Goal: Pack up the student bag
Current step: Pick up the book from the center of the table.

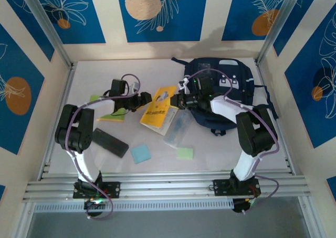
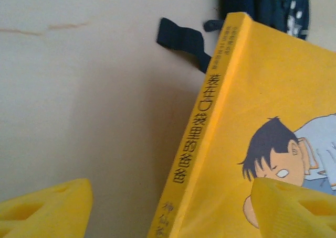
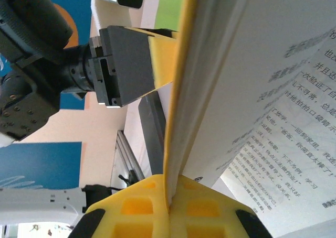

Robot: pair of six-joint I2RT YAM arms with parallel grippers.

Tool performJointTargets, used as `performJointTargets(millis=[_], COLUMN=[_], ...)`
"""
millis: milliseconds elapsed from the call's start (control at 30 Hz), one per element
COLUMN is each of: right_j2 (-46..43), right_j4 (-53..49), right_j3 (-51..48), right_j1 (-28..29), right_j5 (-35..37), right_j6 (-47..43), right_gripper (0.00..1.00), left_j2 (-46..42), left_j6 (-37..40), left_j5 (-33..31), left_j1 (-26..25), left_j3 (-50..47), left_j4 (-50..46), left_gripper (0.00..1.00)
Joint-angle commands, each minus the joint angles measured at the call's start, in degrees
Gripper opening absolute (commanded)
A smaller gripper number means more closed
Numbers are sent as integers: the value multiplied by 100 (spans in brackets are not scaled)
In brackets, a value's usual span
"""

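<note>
Yellow foam fingers (image 3: 131, 209) of the R gripper (image 3: 169, 196) are pressed together on the edge of the yellow book (image 3: 252, 91), w/ the thin cover running down into the seam btw them; printed pages face the wrist cam. From above, the R gripper (image 1: 181, 99) sits at the book's (image 1: 157, 112) right edge, just left of the student bag (image 1: 226, 86).

The L gripper (image 2: 169, 196) has its jaws spread wide: one fingertip (image 2: 294, 206) is over the front cover w/ the cartoon boy, the other is off to the side above the table (image 2: 79, 91), and the book's spine (image 2: 205, 122) runs btw them. Can't tell if any pad touches the book. From above, the L gripper (image 1: 144, 99) is at the book's left edge.

The bag lies at the far right of the table (image 1: 105, 75), a black strap (image 2: 181, 39) trailing toward the book.

Nearer the arm bases are a clear plastic pouch (image 1: 178, 128), a green pad (image 1: 185, 153), a blue pad (image 1: 140, 153) and a black case (image 1: 110, 142).
</note>
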Motion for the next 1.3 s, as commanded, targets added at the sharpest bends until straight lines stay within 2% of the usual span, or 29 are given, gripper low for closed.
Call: performJointTargets(millis=[0,300,433,600,800,1000,1267], right_j2=[-288,-257,-140,141,393,524,835], right_j4=[703,907,753,637,354,73,-302], right_j3=[-186,-405,-453,-510,-424,-293,53], right_j1=[-55,-81,-127,-247,-317,-363,-299], right_j5=[-715,-853,-728,-636,-478,-307,67], right_j6=[-226,-278,-381,-443,-618,-700,-710], right_gripper=[0,0,0,0,0,0,0], left_j2=[177,361,401,234,88,-9,-94], left_j6=[-704,-1210,-1603,-1805,-2005,-1755,-1563], left_j5=[743,963,1109,1263,1415,1389,1441], left_j1=[57,7,5,5,5,4,-13], left_j3=[-274,-790,-963,-940,-907,-826,-768], left_j4=[1224,2061,2671,2880,3054,2671,2368], left_gripper=[77,73,64,45,36,33,37])
